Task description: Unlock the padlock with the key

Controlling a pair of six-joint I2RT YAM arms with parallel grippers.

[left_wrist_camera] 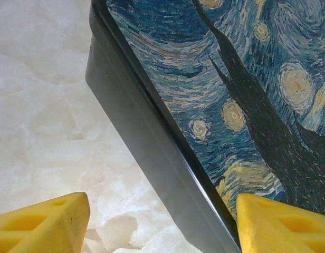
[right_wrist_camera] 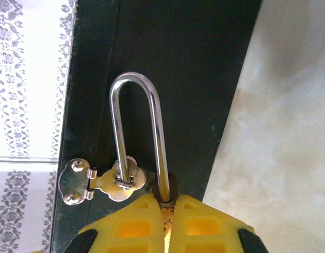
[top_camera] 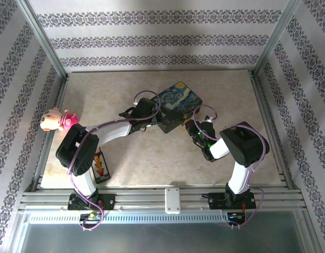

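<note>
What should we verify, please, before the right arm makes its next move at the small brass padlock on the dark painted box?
1. Right gripper shut at the tiny brass-coloured padlock: ok.
2. Key seated in it: cannot tell, yellow fingers hide it.
3. Thin silvery shackle through the box's metal hasp: ok.
4. Left gripper bracing the dark starry-night painted box: not ok, open astride its edge.

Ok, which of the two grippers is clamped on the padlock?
The right gripper: its yellow fingers are shut on the padlock, whose shackle threads the latch. The left gripper stands open, straddling the painted box's edge.
</note>
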